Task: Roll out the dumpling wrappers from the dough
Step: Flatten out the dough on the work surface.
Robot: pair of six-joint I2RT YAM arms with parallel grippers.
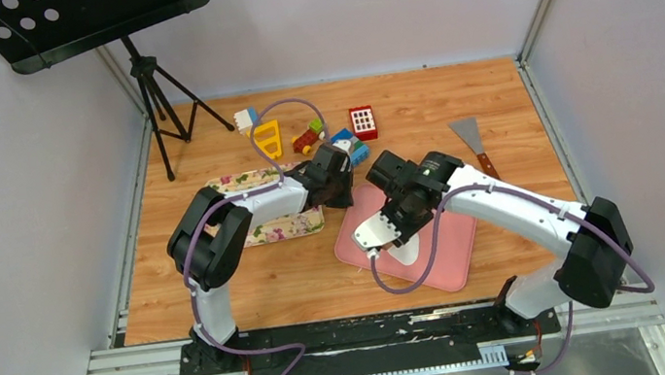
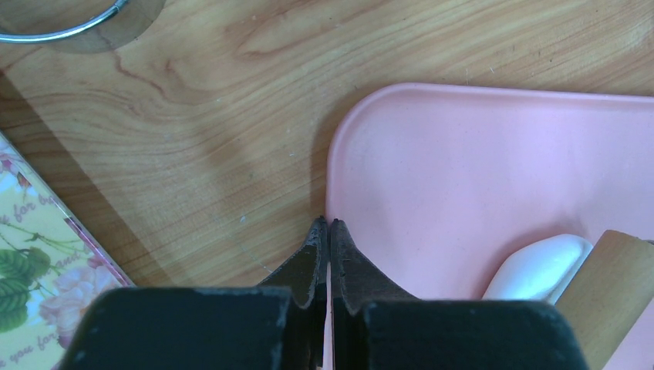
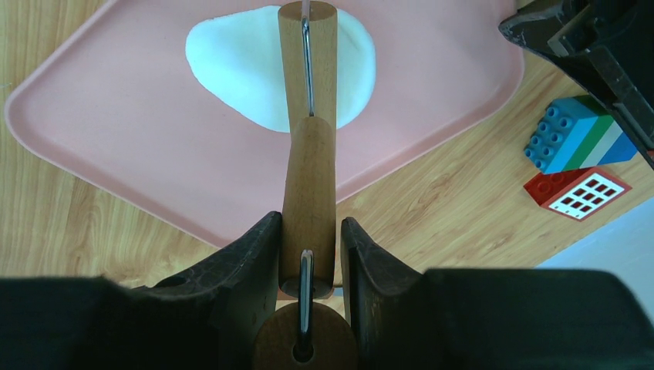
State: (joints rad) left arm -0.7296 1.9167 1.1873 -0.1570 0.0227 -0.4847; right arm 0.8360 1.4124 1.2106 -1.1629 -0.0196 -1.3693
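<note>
The dough [image 3: 231, 69] lies as a flattened white sheet on the pink tray [image 3: 116, 131]. My right gripper [image 3: 310, 220] is shut on the wooden handle of a small roller [image 3: 308, 169], whose far end sits on the dough. From above, that gripper [image 1: 384, 229] hangs over the tray [image 1: 451, 254] and hides most of the dough [image 1: 407, 254]. My left gripper [image 2: 329, 223] is shut with nothing held, its tips at the tray's [image 2: 463, 169] left rim. Beside them show the dough [image 2: 536, 266] and the roller [image 2: 609, 277]. No dumpling wrappers are in view.
A floral mat [image 1: 280, 224] lies left of the tray under the left arm. A metal ring [image 2: 62, 31] rests on the wood. Toy bricks [image 1: 341, 132] and a scraper [image 1: 471, 139] sit at the back. A tripod stand [image 1: 154, 95] is at the far left.
</note>
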